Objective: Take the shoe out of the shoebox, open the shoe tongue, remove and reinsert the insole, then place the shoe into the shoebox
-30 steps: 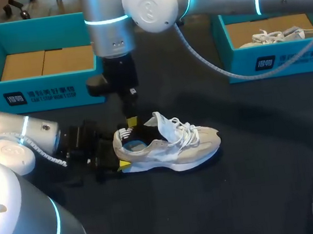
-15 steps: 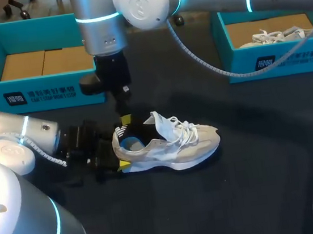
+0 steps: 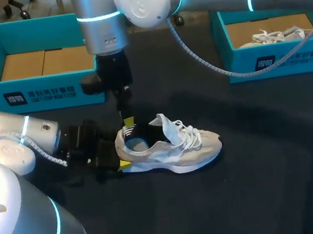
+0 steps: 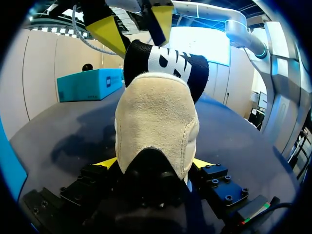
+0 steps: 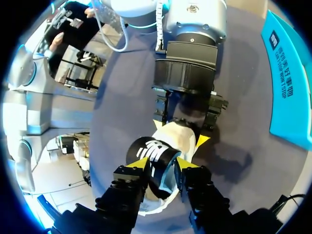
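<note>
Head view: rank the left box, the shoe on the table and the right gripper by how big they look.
Largest to smallest:
left box
shoe
right gripper, probably flattered by being nearer the camera

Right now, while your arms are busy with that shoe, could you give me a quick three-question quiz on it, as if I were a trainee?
1. True or false: the shoe is lying inside a shoebox.
2. Which part of the shoe is the left gripper shut on? A) toe B) heel C) laces
3. Fill in: the gripper poised just above the shoe's heel collar belongs to the ____ arm.
Key: 1 false, it sits on the table; 2 B; 3 right, the right gripper, which reaches in past the middle.
</note>
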### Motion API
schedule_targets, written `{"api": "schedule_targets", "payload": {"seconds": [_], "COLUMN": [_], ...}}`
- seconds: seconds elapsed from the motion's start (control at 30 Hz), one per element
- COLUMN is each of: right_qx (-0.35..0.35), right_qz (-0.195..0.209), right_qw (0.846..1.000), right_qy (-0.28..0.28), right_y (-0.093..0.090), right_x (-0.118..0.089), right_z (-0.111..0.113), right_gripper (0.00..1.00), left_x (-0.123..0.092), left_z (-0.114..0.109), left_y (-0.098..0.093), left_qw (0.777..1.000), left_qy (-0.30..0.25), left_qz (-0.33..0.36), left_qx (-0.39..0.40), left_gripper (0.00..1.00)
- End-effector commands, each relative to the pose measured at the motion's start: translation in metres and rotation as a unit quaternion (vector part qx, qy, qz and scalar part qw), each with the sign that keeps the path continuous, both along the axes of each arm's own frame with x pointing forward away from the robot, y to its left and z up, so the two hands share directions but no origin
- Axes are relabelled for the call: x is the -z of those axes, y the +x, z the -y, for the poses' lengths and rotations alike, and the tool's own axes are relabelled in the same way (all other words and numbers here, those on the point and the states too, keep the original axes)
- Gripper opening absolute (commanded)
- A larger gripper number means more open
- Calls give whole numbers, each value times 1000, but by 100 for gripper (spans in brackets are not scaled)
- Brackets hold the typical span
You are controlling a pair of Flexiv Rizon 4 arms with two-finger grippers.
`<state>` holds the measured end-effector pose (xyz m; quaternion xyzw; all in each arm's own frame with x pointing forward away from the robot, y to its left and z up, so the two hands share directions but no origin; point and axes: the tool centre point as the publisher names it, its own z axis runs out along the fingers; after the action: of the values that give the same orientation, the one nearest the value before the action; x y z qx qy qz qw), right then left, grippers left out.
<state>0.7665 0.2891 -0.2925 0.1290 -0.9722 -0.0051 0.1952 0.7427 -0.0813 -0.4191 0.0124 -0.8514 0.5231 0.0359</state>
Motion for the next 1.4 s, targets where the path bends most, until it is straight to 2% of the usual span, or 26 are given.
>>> {"api": "schedule_targets", "payload": {"seconds": [0.03, 0.3, 0.43, 0.63, 0.67, 0.7, 0.73, 1.33, 1.37, 1.4], "right_qx": [3, 16, 31, 39, 39, 34, 34, 35, 49, 54], "right_qz": [1, -3, 3, -33, -39, -50, -44, -43, -66, -65], "right_qw": [1000, 1000, 1000, 998, 998, 998, 998, 998, 996, 995], "right_qy": [-1, -5, 1, 28, 34, 30, 31, 36, 42, 48], "right_y": [-1, 5, 9, 12, 13, 13, 15, 15, 15, 15], "right_x": [-8, -19, -23, -27, -28, -29, -31, -34, -33, -33], "right_z": [7, 24, 32, 40, 41, 42, 42, 42, 43, 43], "right_gripper": [35, 43, 43, 45, 49, 81, 100, 100, 100, 100], "left_x": [1, 1, 1, 1, 1, 1, 1, 1, 1, 1], "left_z": [1, 1, 1, 1, 1, 1, 1, 1, 1, 1], "left_y": [1, 1, 1, 1, 1, 1, 1, 1, 1, 1], "left_qw": [1000, 1000, 1000, 1000, 1000, 1000, 1000, 1000, 1000, 1000], "left_qy": [2, 2, 2, 2, 2, 2, 2, 2, 2, 2], "left_qz": [-1, -1, -1, -1, -1, -1, -1, -1, -1, -1], "left_qx": [1, 1, 1, 1, 1, 1, 1, 1, 1, 1], "left_gripper": [0, 0, 0, 0, 0, 0, 0, 0, 0, 0]}}
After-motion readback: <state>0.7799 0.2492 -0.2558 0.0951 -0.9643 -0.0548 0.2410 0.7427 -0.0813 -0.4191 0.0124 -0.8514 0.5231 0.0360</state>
